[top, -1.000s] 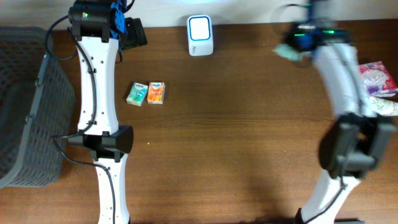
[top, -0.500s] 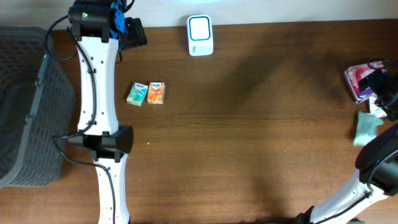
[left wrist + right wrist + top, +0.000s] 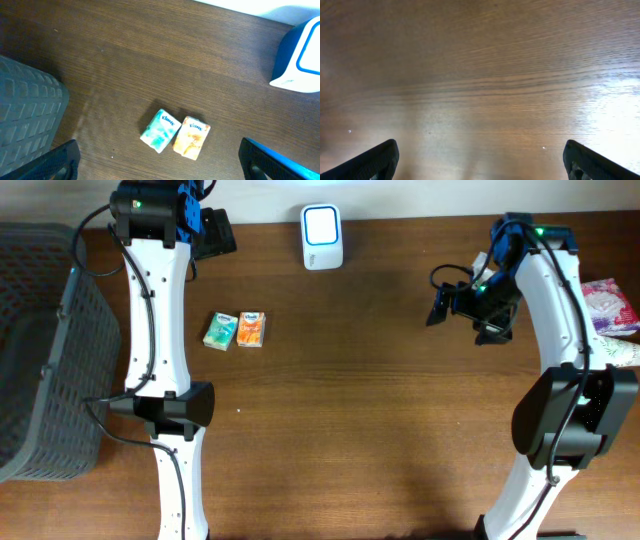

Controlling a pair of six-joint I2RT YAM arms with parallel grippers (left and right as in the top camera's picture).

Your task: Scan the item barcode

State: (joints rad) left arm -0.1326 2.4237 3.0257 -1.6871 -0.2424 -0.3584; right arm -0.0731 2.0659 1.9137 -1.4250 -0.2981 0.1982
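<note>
Spreading to their full width, both pincers are empty. The left pincer shows two dark, blunt fingertips in the lower corners of its wrist view, with wood and two tissue packs in view between them. It hangs by the far left corner of the table, a dark brown board with fine straight grain. Below it lie two small, soft, rectangular tissue packs, side by side and touching: a teal pack on the left and an orange pack on the right, both flat on the wood and slightly tilted. The scanner, a white, rounded box with a blue-rimmed window, stands at the far edge, well apart from the packs. A grey plastic basket with lattice walls sits at the left edge. The right pincer hovers over bare, glossy wood right of the scanner. A pink flowered packet and a pale packet lie at the right edge.
</note>
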